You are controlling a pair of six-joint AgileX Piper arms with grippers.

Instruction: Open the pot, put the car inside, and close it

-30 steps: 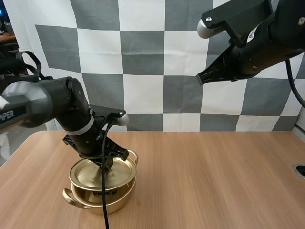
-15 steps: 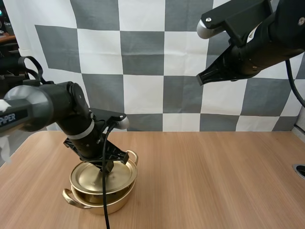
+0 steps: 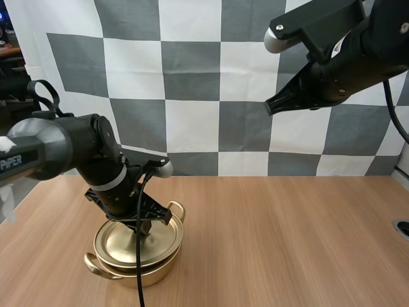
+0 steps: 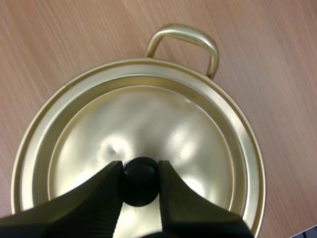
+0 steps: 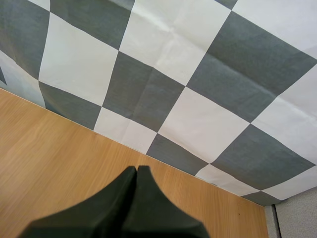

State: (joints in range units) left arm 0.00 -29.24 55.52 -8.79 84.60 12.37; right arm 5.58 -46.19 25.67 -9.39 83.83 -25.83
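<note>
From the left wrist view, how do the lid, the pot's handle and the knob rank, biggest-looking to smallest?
1. lid
2. handle
3. knob

Pretty clearly a robotics lab bench I'm driving: my black left robot arm (image 3: pixel 73 148) and black right robot arm (image 3: pixel 348 61) hang over a plain light wood-grain tabletop (image 3: pixel 287 230), with a shiny gold lidded metal pot (image 3: pixel 156 270) at 8 o'clock.

table (image 3: pixel 287 230) | wood-grain top | round dark fitting (image 3: pixel 402 228) at right edge
</note>
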